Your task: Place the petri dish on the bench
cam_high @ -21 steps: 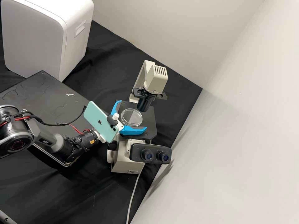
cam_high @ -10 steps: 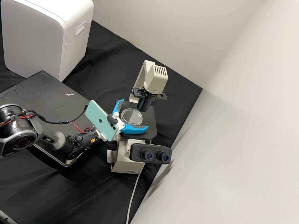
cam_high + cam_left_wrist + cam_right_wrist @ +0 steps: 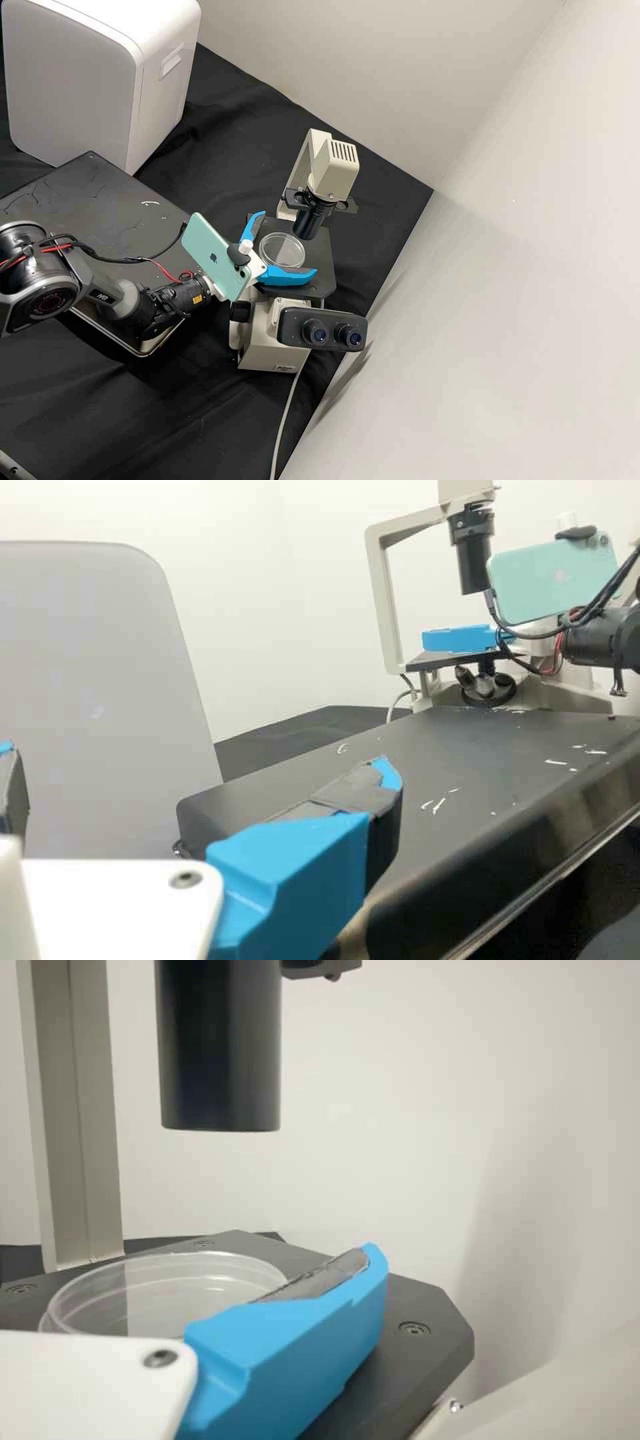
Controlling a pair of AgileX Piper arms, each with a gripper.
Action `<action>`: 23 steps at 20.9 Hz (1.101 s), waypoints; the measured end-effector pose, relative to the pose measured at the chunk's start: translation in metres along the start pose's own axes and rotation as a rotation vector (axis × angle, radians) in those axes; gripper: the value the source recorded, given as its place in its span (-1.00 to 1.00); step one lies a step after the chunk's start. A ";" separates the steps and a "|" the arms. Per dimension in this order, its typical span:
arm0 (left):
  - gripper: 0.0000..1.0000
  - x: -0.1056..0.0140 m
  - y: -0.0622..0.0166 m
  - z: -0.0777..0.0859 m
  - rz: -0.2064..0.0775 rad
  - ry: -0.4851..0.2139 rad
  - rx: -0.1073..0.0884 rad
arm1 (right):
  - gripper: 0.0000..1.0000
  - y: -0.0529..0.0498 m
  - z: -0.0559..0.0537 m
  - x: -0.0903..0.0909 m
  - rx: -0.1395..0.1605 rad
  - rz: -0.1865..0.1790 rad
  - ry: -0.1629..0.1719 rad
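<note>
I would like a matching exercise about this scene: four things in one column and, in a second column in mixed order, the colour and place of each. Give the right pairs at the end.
Things
1. petri dish
2. phone
3. box
4. microscope

Colour and place
A. white, at the far left of the bench
B. beige, standing beside the wall
C. clear, lying on the black stage
D. pale green, fixed on the right arm

Pairs: 1-C, 2-D, 3-A, 4-B
</note>
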 end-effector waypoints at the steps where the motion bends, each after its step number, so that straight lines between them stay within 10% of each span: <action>1: 1.00 0.000 -0.0001 0.001 0.000 -0.004 -0.001 | -1.00 0.000 0.001 0.000 0.000 0.001 0.001; 23: 1.00 -0.001 -0.0003 0.004 -0.002 -0.020 -0.004 | -1.00 -0.002 -0.001 -0.001 0.003 -0.003 0.005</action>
